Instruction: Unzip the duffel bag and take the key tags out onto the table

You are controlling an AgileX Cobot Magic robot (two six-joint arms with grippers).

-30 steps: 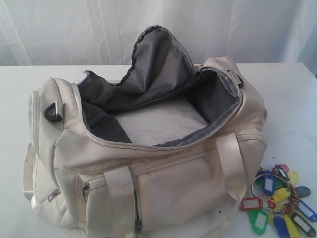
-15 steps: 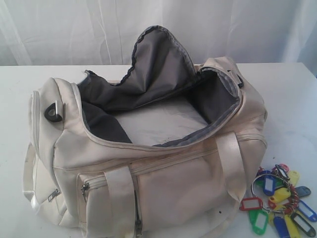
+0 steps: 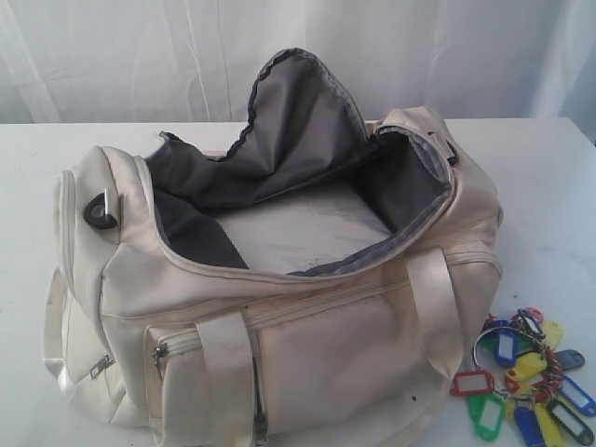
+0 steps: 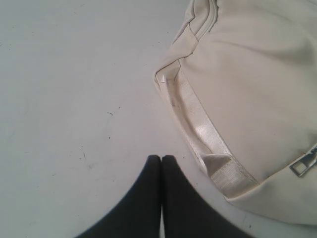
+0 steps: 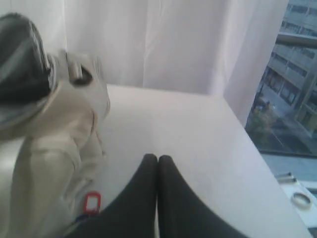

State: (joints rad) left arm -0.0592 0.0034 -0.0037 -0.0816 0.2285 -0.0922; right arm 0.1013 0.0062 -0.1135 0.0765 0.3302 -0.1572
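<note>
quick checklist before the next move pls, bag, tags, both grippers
1. Bag unzipped: ok, the top gapes wide open.
2. Nothing left inside: cannot tell; what shows of the inside is bare, but the dark corners are hidden.
3. Tags out on the table: ok, the bunch lies outside the bag by its right end.
4. Left gripper free: ok, shut on nothing, over bare table beside the bag's end.
5. Right gripper free: ok, shut on nothing, apart from the bag.
</note>
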